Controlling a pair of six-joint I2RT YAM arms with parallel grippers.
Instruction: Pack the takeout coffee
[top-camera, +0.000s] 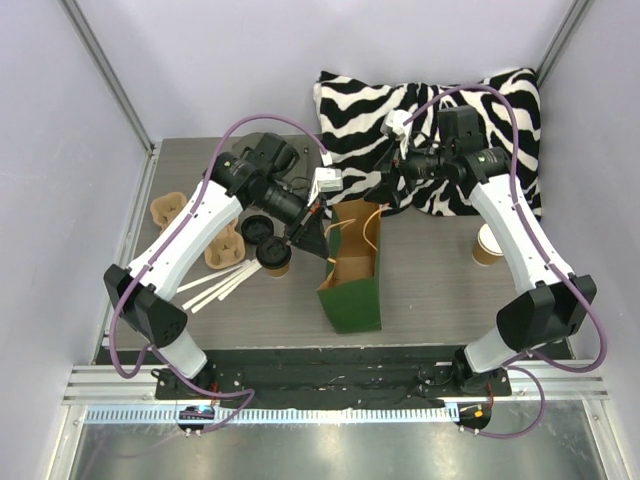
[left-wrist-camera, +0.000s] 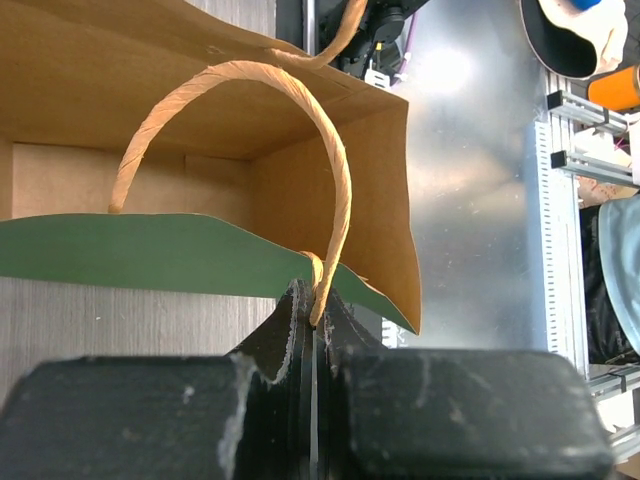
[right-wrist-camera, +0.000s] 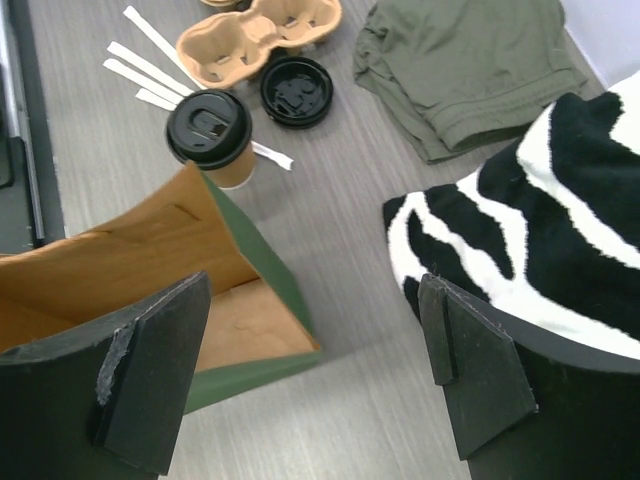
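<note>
The takeout coffee (top-camera: 273, 256) (right-wrist-camera: 208, 129), a tan cup with a black lid, stands upright on the table just left of the green paper bag (top-camera: 352, 283) (right-wrist-camera: 255, 250). The bag stands open with its brown inside showing (left-wrist-camera: 200, 120). My left gripper (top-camera: 313, 238) (left-wrist-camera: 316, 300) is shut on the bag's near twisted paper handle (left-wrist-camera: 335, 160), at the bag's left rim. My right gripper (top-camera: 386, 194) (right-wrist-camera: 312, 380) hangs open above the table by the bag's far right corner, with nothing between its fingers.
A loose black lid (top-camera: 255, 228) (right-wrist-camera: 296, 91) lies beside the coffee, with pulp cup trays (top-camera: 168, 210) (right-wrist-camera: 262, 38) and white stirrers (top-camera: 215, 286) (right-wrist-camera: 140, 62) further left. A lidless tan cup (top-camera: 487, 245) stands at the right. Zebra cushion (top-camera: 430, 110) (right-wrist-camera: 540, 230) and olive cloth (right-wrist-camera: 460, 60) lie at the back.
</note>
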